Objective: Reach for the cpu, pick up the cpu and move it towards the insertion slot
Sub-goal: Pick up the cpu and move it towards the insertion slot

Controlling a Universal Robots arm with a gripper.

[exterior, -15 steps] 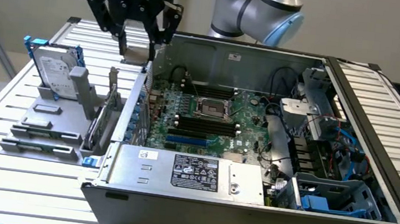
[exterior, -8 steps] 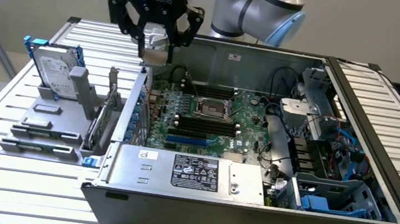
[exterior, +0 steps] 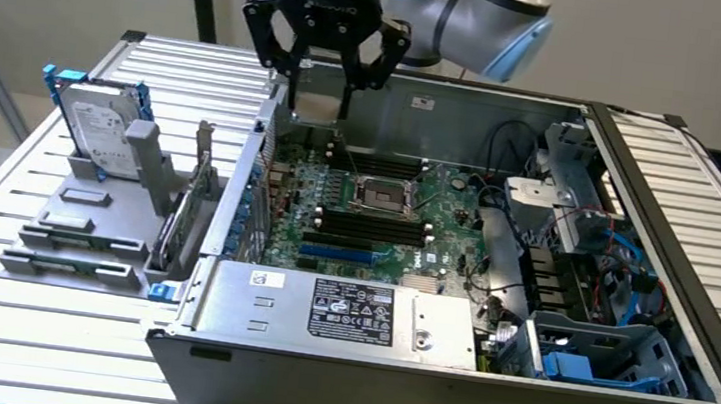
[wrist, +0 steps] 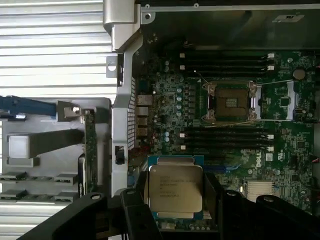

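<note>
1. The gripper point(wrist: 175, 200) is closed on the cpu point(wrist: 175, 191), a finger on each of two opposite edges, silver top face toward the wrist camera.
2. In the exterior view the cpu point(exterior: 318, 105) hangs in the air over the far wall of the open computer case point(exterior: 450, 372), above the motherboard point(exterior: 447, 211), well apart from the insertion slot point(exterior: 384, 197).
3. Handling, judged: light, stiff, flat; smooth metal lid likely slippery; contact underside fragile, so an edge hold suits it.
4. Insertion slot point(wrist: 231, 102) sits open mid-board, silver frame, dark centre, between memory slots point(wrist: 225, 135).
5. Hidden: the cpu's underside, and its lower edge behind gripper parts; lid print unreadable.
6. Hard drive point(exterior: 103, 130) stands near the worktop's point(exterior: 9, 225) far corner on the exterior view's left, untouched.
</note>
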